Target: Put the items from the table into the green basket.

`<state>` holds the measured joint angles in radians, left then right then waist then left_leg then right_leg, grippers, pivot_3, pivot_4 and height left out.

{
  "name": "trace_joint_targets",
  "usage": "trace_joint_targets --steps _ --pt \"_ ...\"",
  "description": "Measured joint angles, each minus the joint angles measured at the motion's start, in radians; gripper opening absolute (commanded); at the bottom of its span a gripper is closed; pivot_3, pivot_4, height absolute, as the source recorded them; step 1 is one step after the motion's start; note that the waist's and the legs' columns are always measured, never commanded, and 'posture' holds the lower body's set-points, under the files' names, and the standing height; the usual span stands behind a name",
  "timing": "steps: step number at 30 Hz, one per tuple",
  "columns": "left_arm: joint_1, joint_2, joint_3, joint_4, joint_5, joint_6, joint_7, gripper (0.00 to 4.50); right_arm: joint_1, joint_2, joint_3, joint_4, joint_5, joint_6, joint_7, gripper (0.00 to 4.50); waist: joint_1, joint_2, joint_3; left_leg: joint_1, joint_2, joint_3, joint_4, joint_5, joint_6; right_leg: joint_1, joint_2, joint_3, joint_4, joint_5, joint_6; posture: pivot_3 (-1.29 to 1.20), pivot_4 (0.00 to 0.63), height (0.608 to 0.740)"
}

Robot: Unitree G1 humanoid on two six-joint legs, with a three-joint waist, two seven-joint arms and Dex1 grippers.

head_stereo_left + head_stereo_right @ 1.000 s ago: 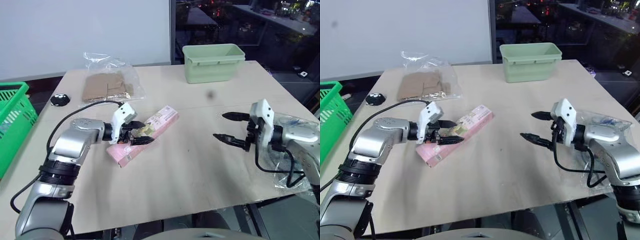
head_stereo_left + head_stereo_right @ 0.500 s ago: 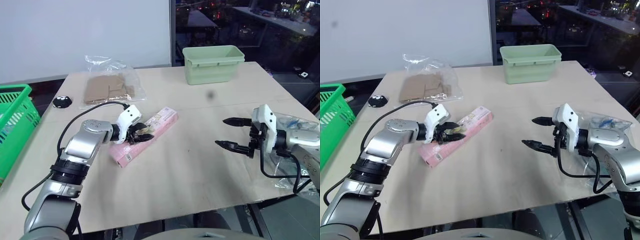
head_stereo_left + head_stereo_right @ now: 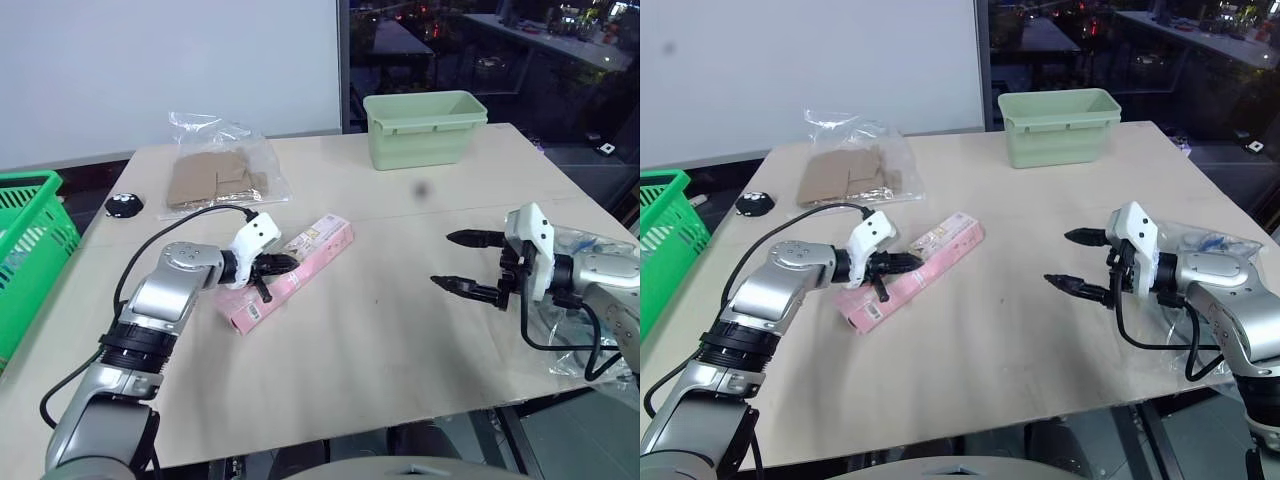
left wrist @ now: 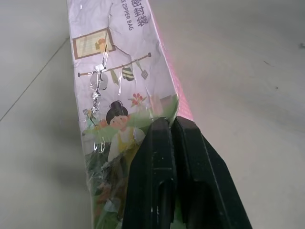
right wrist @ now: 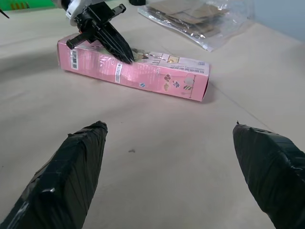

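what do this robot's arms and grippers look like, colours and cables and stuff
Both arms are silver-grey metal with black ring joints. Each wrist carries a white plastic housing, and a thin black cable loops from it back along the arm. The left gripper and right gripper each have two black tapered fingers; the right gripper's fingers look wrapped in matte black tape.

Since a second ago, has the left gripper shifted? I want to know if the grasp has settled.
Yes. The left gripper has closed on the long pink-and-white carton's top and edged forward along it, toward the pale green tub.
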<state>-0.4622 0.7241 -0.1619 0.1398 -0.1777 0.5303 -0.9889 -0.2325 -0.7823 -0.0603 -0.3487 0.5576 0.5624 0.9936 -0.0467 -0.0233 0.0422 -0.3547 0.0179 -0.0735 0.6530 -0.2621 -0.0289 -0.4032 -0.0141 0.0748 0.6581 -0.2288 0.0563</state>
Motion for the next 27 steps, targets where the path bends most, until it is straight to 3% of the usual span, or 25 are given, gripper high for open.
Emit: trace_joint_targets --steps 12,20,27 --pt "-0.099 0.014 0.106 0.096 -0.022 -0.024 0.026 0.04 -0.022 0.019 0.002 -0.002 0.029 0.002 -0.002 4.5 -0.002 -0.001 0.002 -0.002 0.0 -0.001 0.0 0.0 0.0 0.0 0.0 0.0 -0.002 0.001 0.002 -0.03 0.0 0.74" --pt "-0.24 0.103 0.193 0.156 -0.012 -0.038 0.069 0.04 -0.107 0.063 0.001 -0.009 0.098 0.026 -0.027 4.5 0.001 -0.001 0.002 -0.007 0.0 -0.002 -0.001 0.0 0.0 -0.004 0.0 -0.001 -0.004 0.002 0.003 0.0 0.0 0.74" --pt "-0.305 0.249 0.242 0.307 0.065 -0.142 0.171 0.04 -0.197 0.122 0.0 -0.008 0.188 0.052 -0.036 4.5 0.0 -0.003 0.005 -0.007 0.001 -0.002 -0.001 0.0 0.0 -0.005 0.001 -0.002 -0.001 0.002 0.003 0.03 0.0 0.74"
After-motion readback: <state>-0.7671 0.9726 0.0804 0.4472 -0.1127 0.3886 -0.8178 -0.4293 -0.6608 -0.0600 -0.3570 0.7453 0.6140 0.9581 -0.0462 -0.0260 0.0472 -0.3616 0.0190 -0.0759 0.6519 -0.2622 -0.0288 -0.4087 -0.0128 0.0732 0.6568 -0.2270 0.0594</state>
